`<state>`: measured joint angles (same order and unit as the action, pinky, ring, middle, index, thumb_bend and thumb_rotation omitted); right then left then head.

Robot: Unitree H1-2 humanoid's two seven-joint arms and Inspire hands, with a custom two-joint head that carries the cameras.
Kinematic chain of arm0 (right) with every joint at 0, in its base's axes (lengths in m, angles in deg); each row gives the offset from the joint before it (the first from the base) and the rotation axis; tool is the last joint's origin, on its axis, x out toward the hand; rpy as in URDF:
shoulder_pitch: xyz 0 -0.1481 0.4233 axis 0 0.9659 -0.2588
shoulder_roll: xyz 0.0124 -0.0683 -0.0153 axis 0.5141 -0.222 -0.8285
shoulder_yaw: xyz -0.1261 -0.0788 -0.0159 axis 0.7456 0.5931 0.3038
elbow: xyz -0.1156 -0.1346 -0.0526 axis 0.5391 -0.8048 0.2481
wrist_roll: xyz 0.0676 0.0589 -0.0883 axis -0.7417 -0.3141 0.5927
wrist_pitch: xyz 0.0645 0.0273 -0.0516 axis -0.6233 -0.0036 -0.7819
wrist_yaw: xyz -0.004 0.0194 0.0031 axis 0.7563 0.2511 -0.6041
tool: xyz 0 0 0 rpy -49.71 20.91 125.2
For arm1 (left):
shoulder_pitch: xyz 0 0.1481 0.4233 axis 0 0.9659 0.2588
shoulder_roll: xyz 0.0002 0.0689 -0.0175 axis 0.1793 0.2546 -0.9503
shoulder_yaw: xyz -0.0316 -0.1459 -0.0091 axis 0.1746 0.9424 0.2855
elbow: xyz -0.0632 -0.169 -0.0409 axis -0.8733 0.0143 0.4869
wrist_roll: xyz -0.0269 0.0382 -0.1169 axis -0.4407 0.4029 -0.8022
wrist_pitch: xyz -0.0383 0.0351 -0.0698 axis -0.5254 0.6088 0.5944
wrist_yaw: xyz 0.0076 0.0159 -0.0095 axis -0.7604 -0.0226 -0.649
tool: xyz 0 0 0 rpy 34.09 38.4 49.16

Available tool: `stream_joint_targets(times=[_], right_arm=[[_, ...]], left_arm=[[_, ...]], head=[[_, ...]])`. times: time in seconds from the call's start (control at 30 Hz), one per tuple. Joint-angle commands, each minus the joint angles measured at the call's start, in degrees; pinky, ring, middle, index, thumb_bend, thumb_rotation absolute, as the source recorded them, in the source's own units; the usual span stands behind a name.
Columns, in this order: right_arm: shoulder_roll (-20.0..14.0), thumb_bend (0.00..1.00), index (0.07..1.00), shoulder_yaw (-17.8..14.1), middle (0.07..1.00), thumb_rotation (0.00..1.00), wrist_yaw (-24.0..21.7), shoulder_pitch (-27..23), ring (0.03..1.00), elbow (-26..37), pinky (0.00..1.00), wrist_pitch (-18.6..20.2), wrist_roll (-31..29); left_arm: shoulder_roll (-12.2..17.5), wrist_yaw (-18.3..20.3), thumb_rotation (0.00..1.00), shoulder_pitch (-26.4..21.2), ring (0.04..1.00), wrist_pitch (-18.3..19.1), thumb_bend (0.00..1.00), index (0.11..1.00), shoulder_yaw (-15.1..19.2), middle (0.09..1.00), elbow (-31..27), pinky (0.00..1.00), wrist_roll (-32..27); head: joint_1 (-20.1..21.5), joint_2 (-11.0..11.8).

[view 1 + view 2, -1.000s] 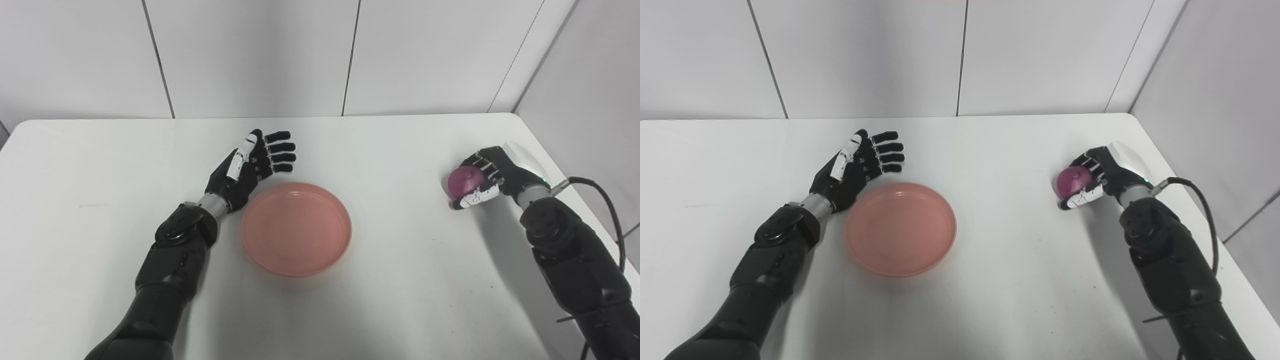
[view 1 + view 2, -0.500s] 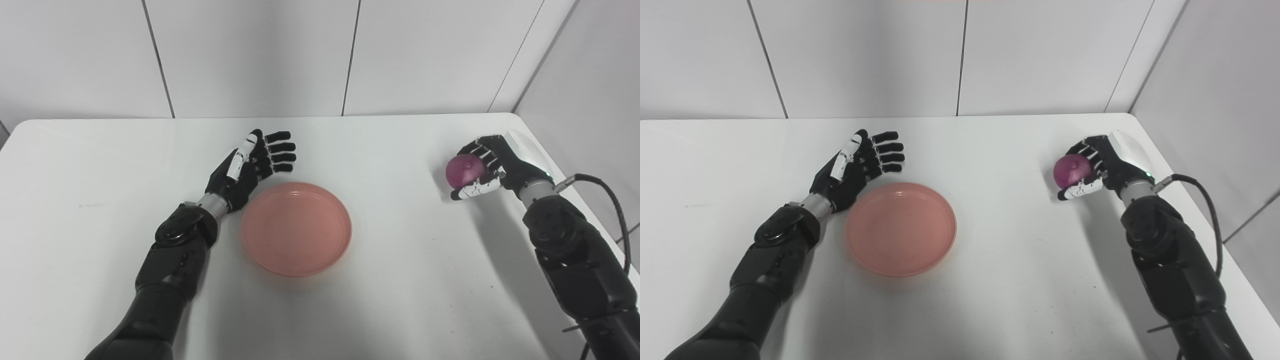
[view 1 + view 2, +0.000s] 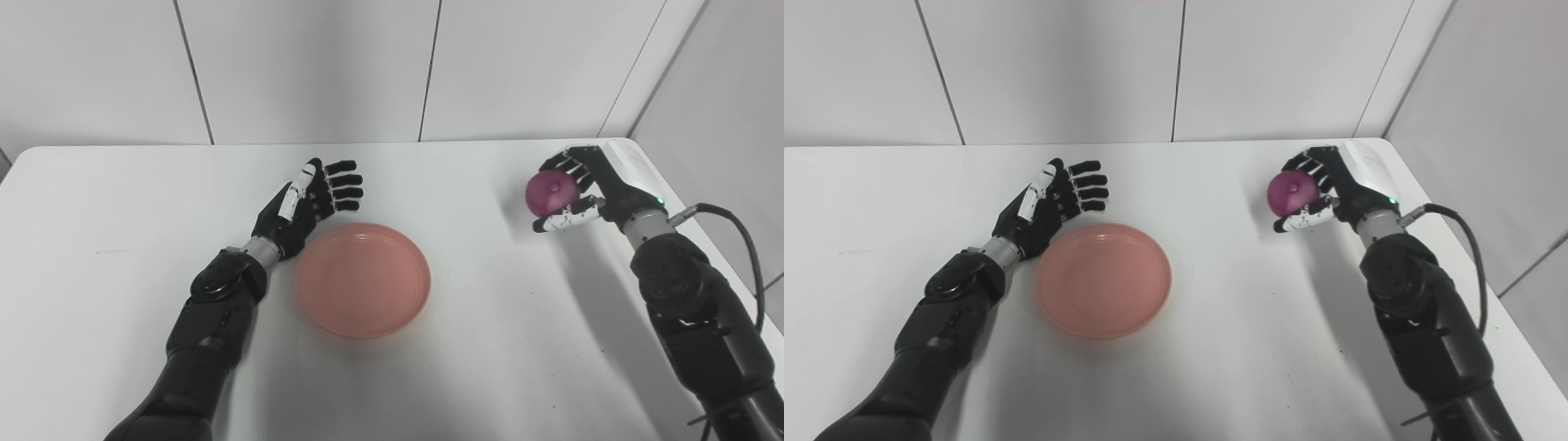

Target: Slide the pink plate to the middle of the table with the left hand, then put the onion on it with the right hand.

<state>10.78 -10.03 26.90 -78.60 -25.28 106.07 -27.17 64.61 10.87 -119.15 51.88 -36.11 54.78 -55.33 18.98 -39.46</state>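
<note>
**Plate in place, onion in the air but not yet delivered**

The pink plate (image 3: 363, 280) lies flat near the middle of the white counter (image 3: 490, 343), and nothing is on it. Judged from where it sits, the sliding half of the task looks done.

The purple onion (image 3: 551, 193) is well to the right of the plate and farther back, near the counter's far right corner. The right hand (image 3: 585, 187) is clamped around it, fingers curled over the top and back and the thumb beneath. A shadow on the counter below suggests the onion is lifted clear of the surface.

The left hand (image 3: 309, 202) rests just beside the plate's far left rim, fingers spread apart and holding nothing; whether its wrist touches the rim is hard to tell.

What is left, by this reading: carry the onion across to above the plate, lower it in, and let go.
</note>
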Motion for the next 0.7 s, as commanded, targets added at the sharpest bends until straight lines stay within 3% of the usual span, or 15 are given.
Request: stream_joint_targets(times=[0.0,0.67], right_arm=[[-0.4,0.53,0.477,-0.2,0.501,0.00,-0.5,-3.1,0.532,2.6,0.50,0.3,1.1],[6.9,0.53,0.476,4.3,0.503,0.00,-6.2,-6.8,0.526,8.7,0.49,1.3,5.3]], left_arm=[[-0.2,-0.4,1.00,-0.4,0.703,0.8,0.35,0.699,-0.2,0.714,0.1,0.68,0.5],[-0.9,-1.4,1.00,-0.4,0.705,1.2,0.36,0.694,-0.4,0.713,-0.4,0.68,0.6]], head=[[-0.2,0.0],[-1.9,0.0]])
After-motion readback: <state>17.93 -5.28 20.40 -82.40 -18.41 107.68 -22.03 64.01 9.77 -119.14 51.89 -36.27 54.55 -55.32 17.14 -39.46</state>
